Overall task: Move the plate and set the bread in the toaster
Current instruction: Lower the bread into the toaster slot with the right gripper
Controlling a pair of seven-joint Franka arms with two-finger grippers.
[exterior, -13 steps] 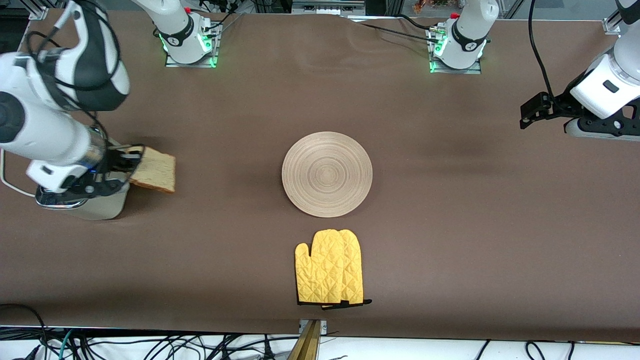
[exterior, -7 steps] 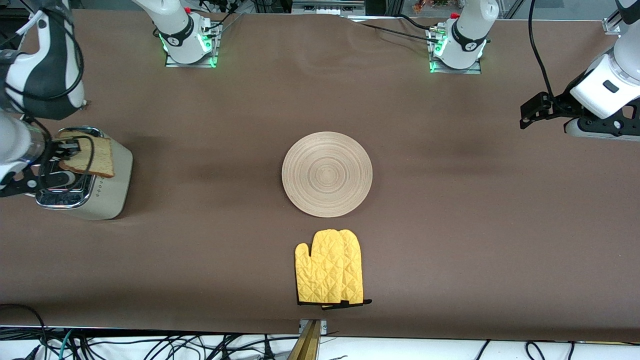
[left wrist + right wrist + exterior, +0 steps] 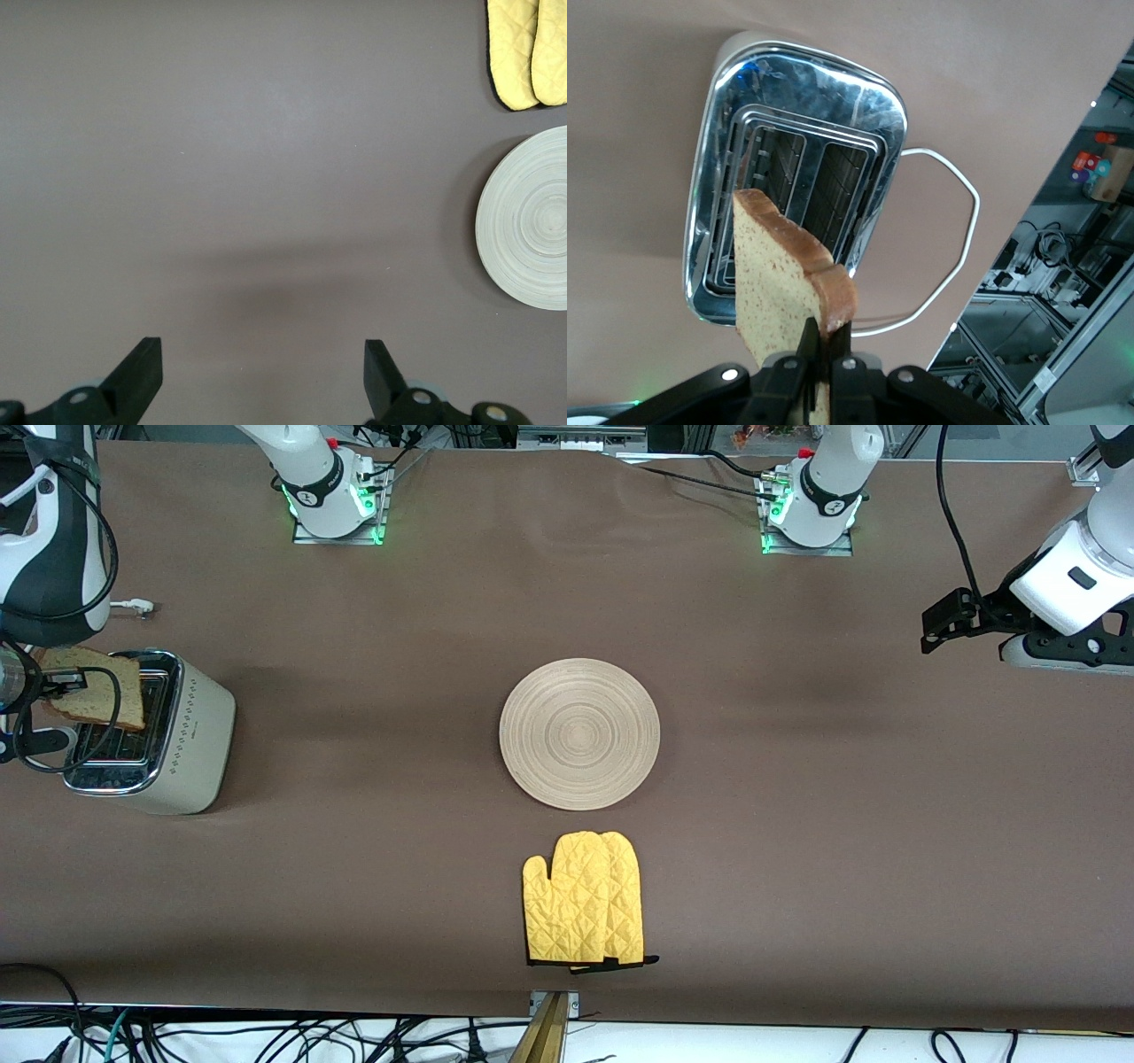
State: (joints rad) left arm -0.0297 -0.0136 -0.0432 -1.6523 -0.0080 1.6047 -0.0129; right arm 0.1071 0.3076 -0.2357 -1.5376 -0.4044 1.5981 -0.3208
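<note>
My right gripper (image 3: 64, 684) is shut on the bread (image 3: 96, 687), a brown speckled slice with a darker crust, and holds it edge-down over the toaster (image 3: 190, 731), a cream box with a chrome top at the right arm's end of the table. In the right wrist view the bread (image 3: 775, 274) hangs in my right gripper (image 3: 822, 343) above the toaster's slots (image 3: 806, 168). The plate (image 3: 579, 732), a beige ringed disc, lies at the table's middle and shows in the left wrist view (image 3: 524, 221). My left gripper (image 3: 943, 622) waits open and empty over the left arm's end; its fingertips (image 3: 142, 367) show over bare table.
A yellow quilted oven mitt (image 3: 583, 899) lies nearer the front camera than the plate, also in the left wrist view (image 3: 527, 49). The toaster's white cord (image 3: 131, 606) trails toward the arm bases, looping in the right wrist view (image 3: 957, 239).
My right gripper has carried the bread from beside the toaster to above its slots, toward the table's end. The left arm, plate and mitt have not moved.
</note>
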